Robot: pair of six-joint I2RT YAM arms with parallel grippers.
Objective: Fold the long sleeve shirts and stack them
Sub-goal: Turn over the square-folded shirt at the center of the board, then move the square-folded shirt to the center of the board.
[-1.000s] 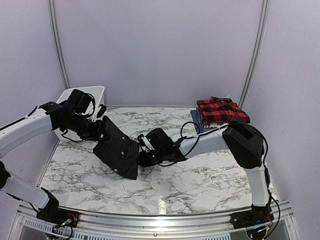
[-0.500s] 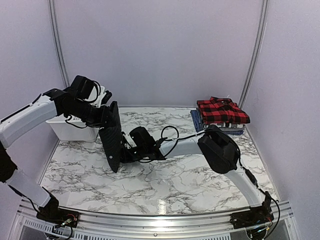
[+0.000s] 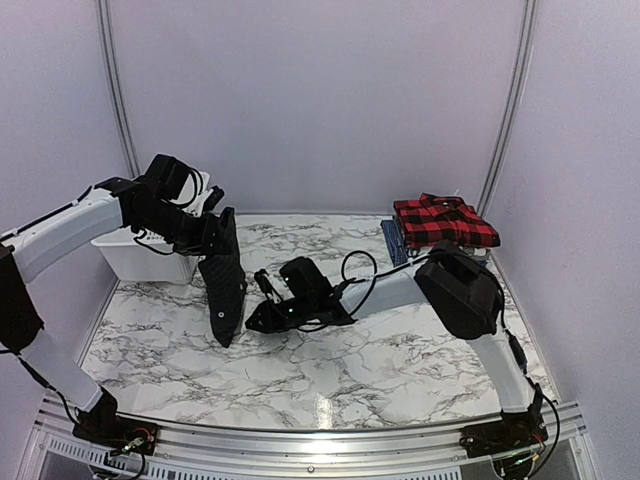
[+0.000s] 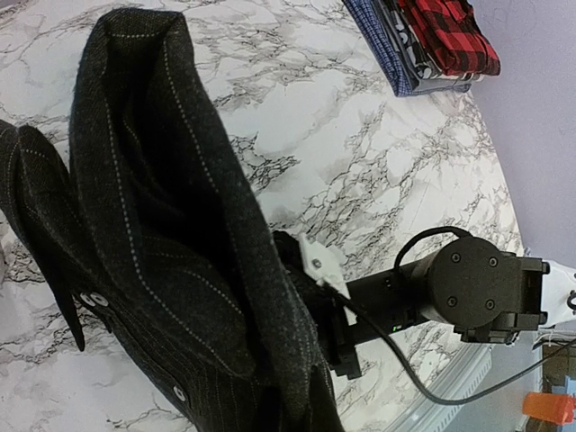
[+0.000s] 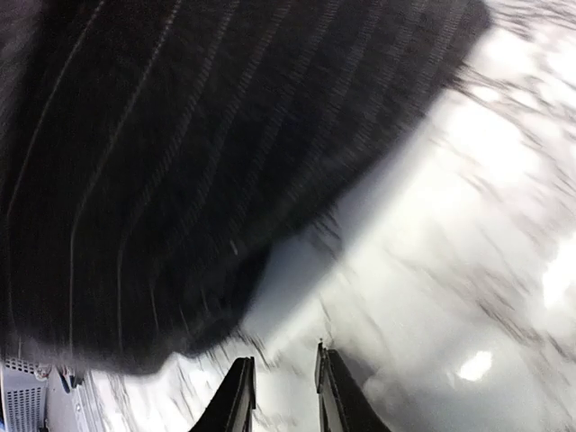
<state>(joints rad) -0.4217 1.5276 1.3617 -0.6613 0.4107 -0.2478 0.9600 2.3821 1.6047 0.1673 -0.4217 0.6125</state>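
A black pinstriped long sleeve shirt (image 3: 226,290) hangs as a narrow fold from my left gripper (image 3: 218,238), which is shut on its upper edge above the table's left part. It fills much of the left half of the left wrist view as the shirt (image 4: 162,225) and hides that gripper's own fingers. My right gripper (image 3: 252,320) sits low, just right of the hanging cloth. In its wrist view the gripper (image 5: 283,391) is open a little with nothing between its fingers, and the shirt (image 5: 180,171) is blurred just ahead. A red-and-black plaid shirt (image 3: 443,221) tops a folded stack (image 4: 423,40) at the back right.
A white plastic bin (image 3: 148,256) stands at the back left, behind my left arm. The marble table (image 3: 400,350) has a metal rail along its near edge. The right arm (image 4: 468,288) reaches across the middle of the table with a looping cable.
The shirt has swung from a broad spread panel to a narrow fold hanging from the raised left gripper. The right gripper has opened and now sits just off the cloth.
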